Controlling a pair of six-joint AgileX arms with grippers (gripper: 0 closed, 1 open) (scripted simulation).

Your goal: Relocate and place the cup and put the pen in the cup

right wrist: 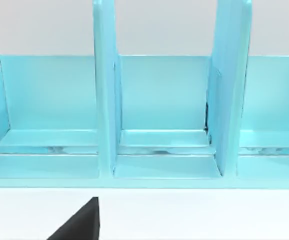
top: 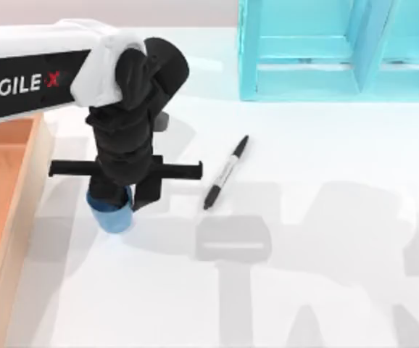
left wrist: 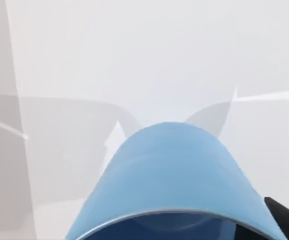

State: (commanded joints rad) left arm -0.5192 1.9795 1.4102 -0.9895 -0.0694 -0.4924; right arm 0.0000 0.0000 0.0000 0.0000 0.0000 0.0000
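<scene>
Top view: left claw (top: 119, 205) around smooth tapered cup (top: 111, 214)

- A real desk scene is showing: a plain white table (top: 325, 217) sitting under flat, even lighting.
- A turquoise shelf (top: 304, 65) and an orange tray (top: 6, 188) are suggesting an office.

Plain blue cup (top: 113, 215) beneath the black left gripper (top: 126, 201), whose arm (top: 28, 80) is white with a black panel lettered in white. Black pen (top: 225, 172) with a grey-white middle band beside that gripper. Turquoise shelf unit (top: 318, 51); orange tray (top: 3, 210) with pale tan rim; white table (top: 325, 290).
</scene>
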